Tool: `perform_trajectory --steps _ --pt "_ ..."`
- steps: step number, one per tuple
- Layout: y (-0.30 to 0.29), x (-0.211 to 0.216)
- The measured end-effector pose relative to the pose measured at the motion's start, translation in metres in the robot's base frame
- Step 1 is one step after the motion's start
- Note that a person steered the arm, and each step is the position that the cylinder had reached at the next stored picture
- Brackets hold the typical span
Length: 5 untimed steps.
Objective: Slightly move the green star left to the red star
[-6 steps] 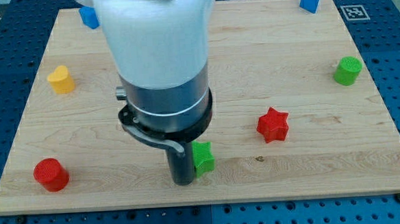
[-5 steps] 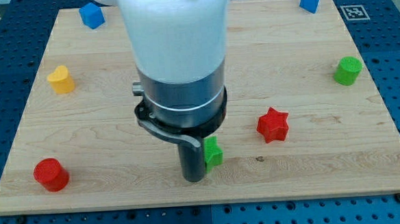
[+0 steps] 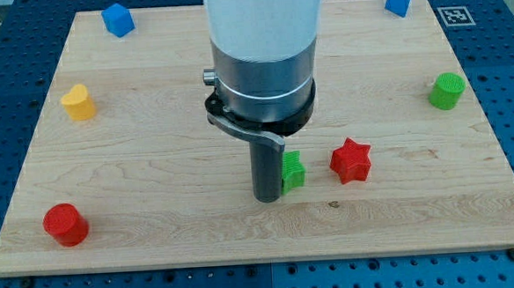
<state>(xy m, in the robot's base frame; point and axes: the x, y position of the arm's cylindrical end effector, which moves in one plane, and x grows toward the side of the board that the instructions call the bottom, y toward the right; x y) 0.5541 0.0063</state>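
The green star lies on the wooden board, right of the middle and toward the view's bottom. Its left part is hidden behind my rod. My tip rests on the board against the green star's left side. The red star lies to the right of the green star, with a small gap between them. The arm's white and grey body fills the view's top middle.
A red cylinder lies at bottom left and a yellow block at left. Blue blocks sit at top left and top right. A green cylinder lies at right.
My tip and the green star have moved to the view's right and slightly up together. The gap to the red star has shrunk. The other blocks have not moved.
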Motion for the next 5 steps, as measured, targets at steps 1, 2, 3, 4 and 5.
perform_trajectory --steps 1,2,3,4,5 --pt "0.008 -0.003" --pt "0.013 -0.006" --pt "0.014 -0.006" --pt "-0.014 0.010" --pt "-0.062 0.049"
